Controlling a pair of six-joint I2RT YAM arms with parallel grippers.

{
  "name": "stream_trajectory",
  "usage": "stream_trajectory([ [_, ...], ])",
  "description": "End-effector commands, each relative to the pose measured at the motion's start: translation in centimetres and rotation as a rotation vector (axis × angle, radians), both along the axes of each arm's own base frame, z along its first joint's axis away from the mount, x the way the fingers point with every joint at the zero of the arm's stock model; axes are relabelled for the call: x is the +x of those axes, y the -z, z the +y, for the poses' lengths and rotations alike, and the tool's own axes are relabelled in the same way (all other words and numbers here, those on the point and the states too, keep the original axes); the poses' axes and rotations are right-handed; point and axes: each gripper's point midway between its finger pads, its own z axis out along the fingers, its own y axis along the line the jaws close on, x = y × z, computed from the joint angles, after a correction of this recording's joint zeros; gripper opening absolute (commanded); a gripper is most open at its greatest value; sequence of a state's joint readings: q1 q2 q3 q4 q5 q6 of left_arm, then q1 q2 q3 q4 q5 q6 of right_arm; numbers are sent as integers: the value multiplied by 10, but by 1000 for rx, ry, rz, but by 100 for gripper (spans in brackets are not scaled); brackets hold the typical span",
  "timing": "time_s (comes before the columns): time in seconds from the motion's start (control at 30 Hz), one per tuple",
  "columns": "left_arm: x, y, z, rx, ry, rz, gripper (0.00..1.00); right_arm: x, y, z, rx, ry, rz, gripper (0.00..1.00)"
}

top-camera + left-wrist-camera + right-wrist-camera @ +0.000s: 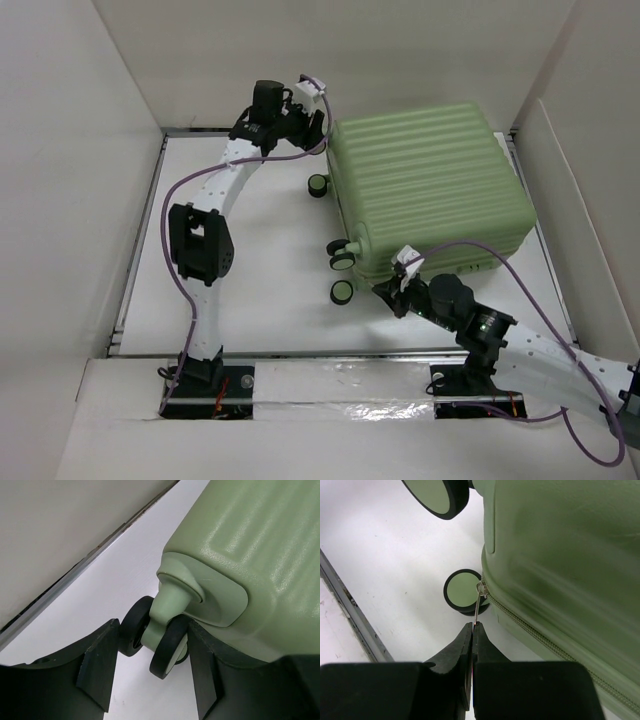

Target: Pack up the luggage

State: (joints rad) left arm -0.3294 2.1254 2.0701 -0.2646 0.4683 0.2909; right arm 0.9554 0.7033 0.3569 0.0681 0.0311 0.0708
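On the white-walled bench (260, 260), the luggage (430, 190) is laid zipped up toward 1 o'clock. A wheel (167, 647) (10 o'clock corner) is straddled by the spread left hand (152, 650); the zipper pull (478, 605) is pinched by the right hand (471, 630).

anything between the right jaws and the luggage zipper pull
Nothing visible does: the right jaws are shut on the zipper pull of the luggage, at its near corner beside a wheel.

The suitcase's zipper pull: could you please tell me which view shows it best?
The right wrist view: the zipper pull hangs sharp and close, its tip pinched in the right claw. The top external view is too far to resolve it; the left wrist view shows only a wheel and the suitcase corner.
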Motion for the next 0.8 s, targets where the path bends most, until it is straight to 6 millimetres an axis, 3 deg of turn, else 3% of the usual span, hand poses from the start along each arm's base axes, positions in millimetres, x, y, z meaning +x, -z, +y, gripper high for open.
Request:
stream_trajectory([
  [0.0, 18, -2, -22, -53, 18, -61, 35, -30, -12, 13, 82, -133, 48, 0],
  [0.07, 18, -4, -24, -62, 27, -65, 22, -29, -9, 8, 65, -112, 58, 0],
  [0.1, 19, -5, -25, -69, 27, -72, 8, -29, -10, 7, 66, -107, 57, 0],
  [0.13, 18, -4, -25, -73, 28, -68, 2, -29, -12, 7, 71, -104, 55, 0],
  [0.27, 13, 11, -35, -98, 82, -22, 0, -23, -15, 5, 69, -81, 46, 0],
  [0.3, 11, 18, -35, -91, 88, 10, 18, -23, -17, 6, 69, -82, 42, 0],
  [0.33, 13, 10, -38, -100, 99, 0, 36, -20, -19, 5, 71, -73, 40, 0],
  [0.4, 15, 21, -40, -96, 103, 21, 66, -20, -20, 6, 70, -78, 41, 0],
  [0.5, 19, 17, -41, -103, 105, 1, 73, -23, -15, 5, 48, -87, 61, 0],
  [0.6, 24, 13, -44, -112, 109, -16, 72, -24, -15, 6, 53, -91, 66, 0],
  [0.67, 30, 12, -46, -118, 105, -26, 66, -24, -15, 6, 56, -91, 65, 0],
  [0.7, 32, 8, -48, -132, 105, -32, 49, -24, -16, 6, 58, -91, 63, 0],
  [0.77, 34, 6, -50, -148, 103, -34, 25, -23, -15, 5, 52, -81, 64, 0],
])
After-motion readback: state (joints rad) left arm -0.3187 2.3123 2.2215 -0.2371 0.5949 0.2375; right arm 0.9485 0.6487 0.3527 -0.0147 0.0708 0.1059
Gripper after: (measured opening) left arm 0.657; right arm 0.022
